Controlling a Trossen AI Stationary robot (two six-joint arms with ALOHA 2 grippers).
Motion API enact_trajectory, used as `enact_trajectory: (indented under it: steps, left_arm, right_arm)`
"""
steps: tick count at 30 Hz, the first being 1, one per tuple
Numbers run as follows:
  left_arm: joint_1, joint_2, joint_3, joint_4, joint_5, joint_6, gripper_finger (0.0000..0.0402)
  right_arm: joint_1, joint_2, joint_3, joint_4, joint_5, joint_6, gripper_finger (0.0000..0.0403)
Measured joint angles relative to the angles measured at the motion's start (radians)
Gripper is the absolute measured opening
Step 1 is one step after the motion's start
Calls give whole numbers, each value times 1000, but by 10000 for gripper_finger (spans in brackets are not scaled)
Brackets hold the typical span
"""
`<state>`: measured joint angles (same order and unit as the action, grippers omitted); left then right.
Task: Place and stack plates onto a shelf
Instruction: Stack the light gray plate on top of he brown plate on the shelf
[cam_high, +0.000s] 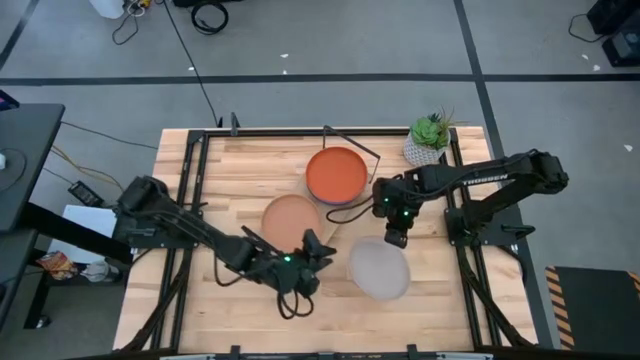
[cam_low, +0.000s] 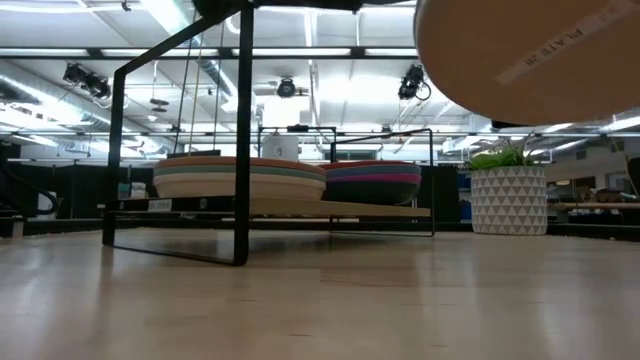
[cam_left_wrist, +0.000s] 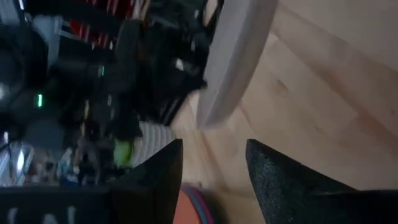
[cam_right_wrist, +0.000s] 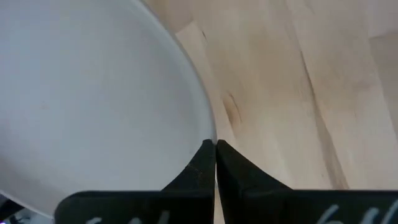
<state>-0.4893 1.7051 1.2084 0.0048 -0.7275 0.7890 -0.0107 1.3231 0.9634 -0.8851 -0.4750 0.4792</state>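
A grey plate (cam_high: 379, 270) hangs in the air over the table's near right part; the low view shows its underside (cam_low: 530, 50) high up. My right gripper (cam_high: 397, 238) is shut on it. My left gripper (cam_high: 322, 250) is open just left of the plate, touching nothing; its wrist view shows the plate's edge (cam_left_wrist: 233, 56) ahead of the fingers. On the shelf (cam_low: 380, 210) stand two stacks of plates, one topped by a peach plate (cam_high: 292, 220), the other by an orange plate (cam_high: 337, 173). My right gripper (cam_right_wrist: 215, 144) pinches the grey plate's rim (cam_right_wrist: 208, 134) between its two fingers, at the edge toward the table's far side. The fingers come from above, pointing down. The plate is lifted clear of the table and lies about level below the fingers.
A green plant in a white patterned pot (cam_high: 430, 140) stands at the far right, beside the shelf's black wire frame (cam_high: 352, 143). Bare tabletop (cam_high: 460, 290) lies near and right of the held plate.
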Motion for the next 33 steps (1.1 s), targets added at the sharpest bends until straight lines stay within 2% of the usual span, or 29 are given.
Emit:
enact_trajectory:
  steps: [9,18,26,33]
  left_arm:
    - [11,86,69,54,54,169,188]
    - [28,92,69,78,124,219,188]
    - [-37,92,68,124,-4,315,176]
    - [-61,87,69,121,-50,322,146]
  right_arm:
    - [-12,0,0,27,-21,20,8]
    - [-12,0,0,117,-39,63,8]
    - [-12,0,0,254,-93,128,9]
    - [-9,0,53,262,-82,139,9]
